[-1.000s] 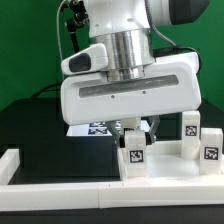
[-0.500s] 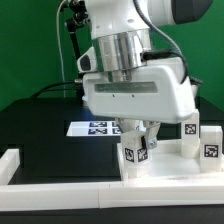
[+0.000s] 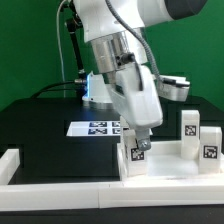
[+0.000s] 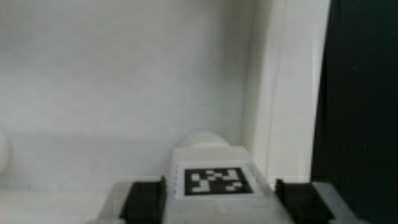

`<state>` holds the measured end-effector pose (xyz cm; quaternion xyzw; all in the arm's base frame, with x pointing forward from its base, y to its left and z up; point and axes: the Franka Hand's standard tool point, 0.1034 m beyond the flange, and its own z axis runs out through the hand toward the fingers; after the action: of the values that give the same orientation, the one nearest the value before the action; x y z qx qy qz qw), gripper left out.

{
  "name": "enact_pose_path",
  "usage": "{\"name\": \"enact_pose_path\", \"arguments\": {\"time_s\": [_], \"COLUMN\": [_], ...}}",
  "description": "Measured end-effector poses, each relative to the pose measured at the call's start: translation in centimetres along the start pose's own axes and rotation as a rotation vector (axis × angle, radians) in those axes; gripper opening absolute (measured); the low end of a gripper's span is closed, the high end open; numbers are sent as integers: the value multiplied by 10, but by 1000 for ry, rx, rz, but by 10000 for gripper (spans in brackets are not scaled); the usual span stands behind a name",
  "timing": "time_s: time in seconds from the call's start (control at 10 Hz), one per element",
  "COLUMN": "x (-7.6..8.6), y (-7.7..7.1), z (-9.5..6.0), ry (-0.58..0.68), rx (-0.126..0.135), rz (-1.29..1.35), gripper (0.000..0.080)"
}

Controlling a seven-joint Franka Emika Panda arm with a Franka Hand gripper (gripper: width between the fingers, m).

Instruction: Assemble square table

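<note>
Clamped on a short white plastic leg post with a black-and-white square tag [image 3: 136,153], the two-finger gripper [image 3: 139,141] holds it by the upper end, its jaws standing on either side of the post; in the wrist view the same tagged post [image 4: 215,177] sits between two dark fingertips [image 4: 144,196]. The wrist is tilted, but the post stands straight. It rests at the corner of the large white plastic square slab with a raised rim [image 3: 170,163], the tabletop, which lies on the black table [image 3: 50,135] toward the exterior view's right. Two more tagged leg posts [image 3: 190,125] [image 3: 211,142] stand upright on the far part of the slab. Behind lies the marker board [image 3: 92,128], and along the front runs the long low white border wall [image 3: 60,172].

The step in hand looks like seating and screwing this leg into its corner hole. To do it well, keep the post square to the slab while turning, press lightly downward, and re-grip between turns without lifting it out. A tilted start risks cross-threading or nudging the slab.
</note>
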<state>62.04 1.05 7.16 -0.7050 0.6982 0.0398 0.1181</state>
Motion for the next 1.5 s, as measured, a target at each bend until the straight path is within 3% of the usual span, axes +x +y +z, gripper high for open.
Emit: {"name": "enact_pose_path", "arguments": {"time_s": [0.3, 0.5, 0.6, 0.7, 0.8, 0.9, 1.1, 1.3, 1.4, 1.5], "x": [-1, 0, 2, 1, -2, -1, 0, -2, -3, -3], "y": [2, 1, 2, 3, 2, 3, 3, 3, 2, 2], "z": [2, 2, 5, 6, 5, 6, 6, 0, -1, -1], "ry": [-15, -6, 25, 41, 55, 56, 59, 74, 58, 61], "rx": [8, 17, 46, 34, 23, 21, 13, -81, -98, -94], "rz": [305, 197, 61, -127, -280, -332, -474, -950, -1055, -1040], "gripper": [291, 291, 449, 575, 575, 635, 645, 649, 649, 649]}}
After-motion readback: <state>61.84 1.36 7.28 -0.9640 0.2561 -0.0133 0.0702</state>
